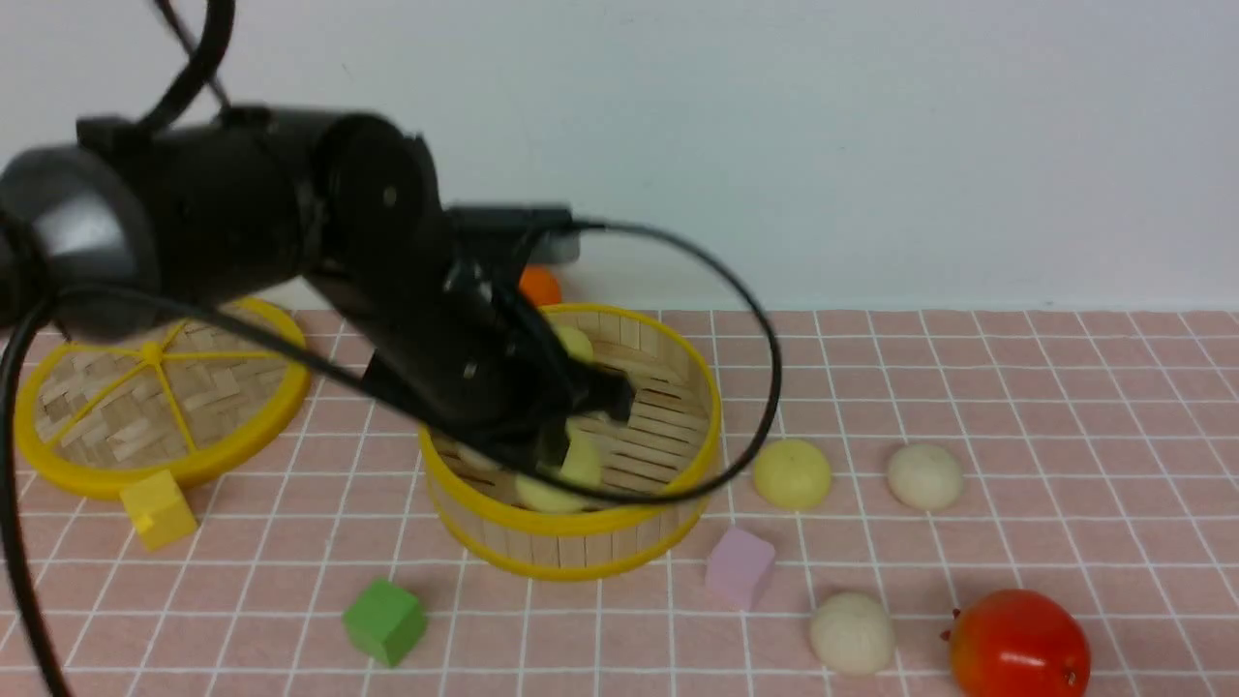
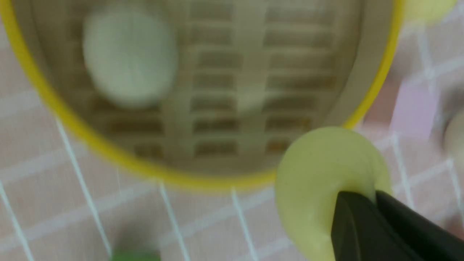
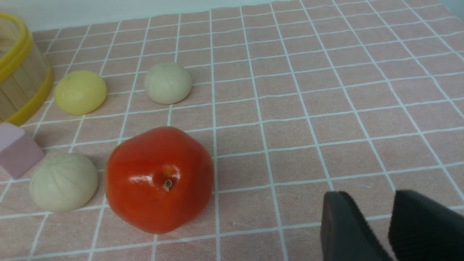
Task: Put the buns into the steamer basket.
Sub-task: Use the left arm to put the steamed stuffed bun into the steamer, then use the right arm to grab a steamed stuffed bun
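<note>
My left pincer is clamped on a yellow bun, holding it above the basket, by its rim. An off-white bun lies on the basket floor. My right pincer hangs slightly parted and holds nothing. On the counter right of the basket I see a second yellow bun, a pale bun beside it, and another pale bun nearer me.

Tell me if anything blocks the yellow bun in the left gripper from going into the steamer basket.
Nothing visible does. The left gripper holds the pale yellow bun at the near rim of the open steamer basket. An off-white bun lies on its floor to one side, with bare slats beside it.
</note>
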Motion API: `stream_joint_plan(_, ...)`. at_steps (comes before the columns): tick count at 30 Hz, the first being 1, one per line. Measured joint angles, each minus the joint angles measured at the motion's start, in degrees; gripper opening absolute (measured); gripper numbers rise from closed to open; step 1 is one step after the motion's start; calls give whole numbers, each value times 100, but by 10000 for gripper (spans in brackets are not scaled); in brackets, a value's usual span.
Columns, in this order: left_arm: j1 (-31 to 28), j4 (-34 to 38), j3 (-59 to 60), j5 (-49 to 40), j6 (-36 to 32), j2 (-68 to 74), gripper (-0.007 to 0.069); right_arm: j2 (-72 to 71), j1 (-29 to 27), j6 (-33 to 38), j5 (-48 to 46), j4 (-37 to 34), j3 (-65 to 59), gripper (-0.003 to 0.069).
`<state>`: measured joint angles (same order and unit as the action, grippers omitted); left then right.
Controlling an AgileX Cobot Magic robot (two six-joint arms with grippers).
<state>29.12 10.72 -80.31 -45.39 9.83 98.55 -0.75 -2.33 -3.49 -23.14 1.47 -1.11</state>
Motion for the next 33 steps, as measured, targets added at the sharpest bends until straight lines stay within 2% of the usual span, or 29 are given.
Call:
stream_joint_plan(8,0,-67,-129,738,82,873,13,0,0,0,0,0,0,239)
stream_joint_plan(11,0,-67,-129,897,265,1160,36,0,0,0,0,0,0,239)
stream_joint_plan(15,11,-60,-129,898,354,1222,125,0,0,0,0,0,0,239)
stream_joint_plan(18,17,-74,-214,775,354,1132,224,0,0,0,0,0,0,239)
stream_joint_plan(21,22,-351,-607,98,372,760,389,0,0,0,0,0,0,239)
stream_joint_plan(25,22,-892,-1298,-1130,437,20,493,0,0,0,0,0,0,239)
stream_joint_plan(29,22,-1173,-1672,-2225,520,-1022,502,0,0,0,0,0,0,239)
stream_joint_plan(33,22,-1212,-1644,-2476,559,-2079,447,0,0,0,0,0,0,239)
